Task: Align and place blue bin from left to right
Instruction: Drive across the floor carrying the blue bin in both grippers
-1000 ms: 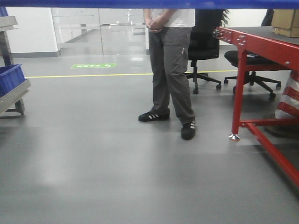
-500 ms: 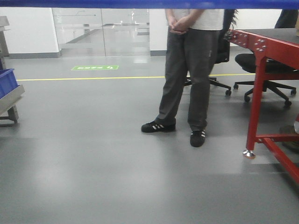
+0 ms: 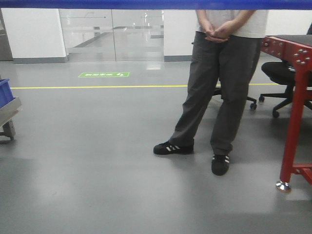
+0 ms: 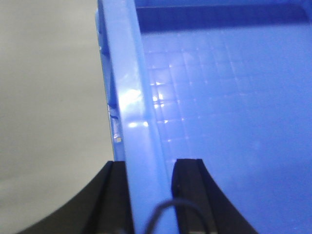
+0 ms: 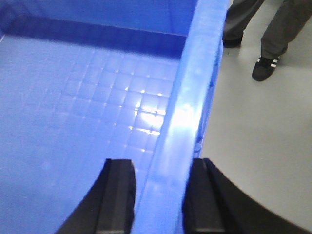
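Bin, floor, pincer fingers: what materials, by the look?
Blue bin: likely moulded plastic, glossy, with bright glints on the rim and a grid moulded into the bottom. Floor: smooth grey with a faint sheen; coating or vinyl, cannot tell. Left pincer: fingers matte black, plastic or rubber, unclear.

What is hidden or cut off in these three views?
Wrist views: the full outline of the blue bin, too close; the left tool and right tool are cut by the bottom edge.
Front view: the person above the chest, hidden by a blue band across the top.
Front view: the cart at left, cut by the frame edge.
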Controlling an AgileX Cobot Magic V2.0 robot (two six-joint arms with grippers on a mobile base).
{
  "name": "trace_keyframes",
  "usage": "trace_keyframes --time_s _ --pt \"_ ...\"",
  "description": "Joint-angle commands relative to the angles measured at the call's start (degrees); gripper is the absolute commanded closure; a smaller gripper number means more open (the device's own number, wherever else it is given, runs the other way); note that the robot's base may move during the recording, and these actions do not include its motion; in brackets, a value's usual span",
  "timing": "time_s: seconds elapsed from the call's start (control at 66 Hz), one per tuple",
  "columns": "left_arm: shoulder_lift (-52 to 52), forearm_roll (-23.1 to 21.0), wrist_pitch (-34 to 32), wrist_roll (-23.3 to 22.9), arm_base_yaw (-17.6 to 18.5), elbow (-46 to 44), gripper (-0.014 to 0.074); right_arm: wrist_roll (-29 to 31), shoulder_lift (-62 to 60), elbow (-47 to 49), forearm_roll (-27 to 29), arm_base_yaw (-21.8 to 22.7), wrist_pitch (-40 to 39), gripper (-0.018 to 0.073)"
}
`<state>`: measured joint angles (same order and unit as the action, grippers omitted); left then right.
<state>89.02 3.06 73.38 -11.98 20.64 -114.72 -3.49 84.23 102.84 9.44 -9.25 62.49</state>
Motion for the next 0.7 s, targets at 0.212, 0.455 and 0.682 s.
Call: trace_keyframes --time_s 0.212,0.455,0.682 --pt "-1.77 -1.12 -3.42 1.01 0.42 -1.32 0.0708 0.20 -0.82 0.59 -2.24 0.43 -5.19 0.0628" --pt "-1.77 -1.12 -3.42 1.01 0.42 -1.32 0.0708 0.20 -0.82 0.59 -2.24 0.43 -5.19 0.0628" --pt "-1.77 -1.12 -3.42 1.01 0.42 -1.32 0.0708 0.20 -0.82 0.59 -2.24 0.43 -5.19 0.0628"
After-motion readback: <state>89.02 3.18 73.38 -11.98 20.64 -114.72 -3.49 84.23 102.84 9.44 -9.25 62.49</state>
